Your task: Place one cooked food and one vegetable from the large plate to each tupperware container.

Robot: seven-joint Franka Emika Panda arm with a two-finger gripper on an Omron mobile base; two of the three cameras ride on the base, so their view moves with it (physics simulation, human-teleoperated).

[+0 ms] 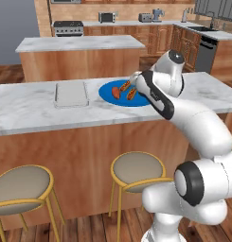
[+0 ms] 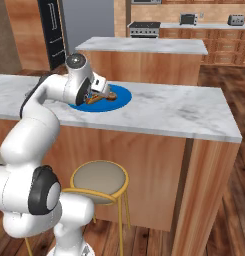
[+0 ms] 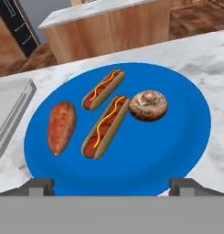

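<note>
Four foods lie on the blue plate (image 3: 177,151); the tray (image 1: 71,93) holds nothing

no readable text, no labels, no brands, no numbers, no signs

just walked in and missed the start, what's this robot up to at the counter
The arm is reaching over the marble counter with its gripper open above the blue plate, holding nothing. All four foods lie on the plate: two hot dogs side by side, a red-orange carrot-like piece beside them, and a brown lumpy mushroom-like piece touching the nearer hot dog's end. A pale grey container sits beside the plate, with nothing visible in it.
</note>
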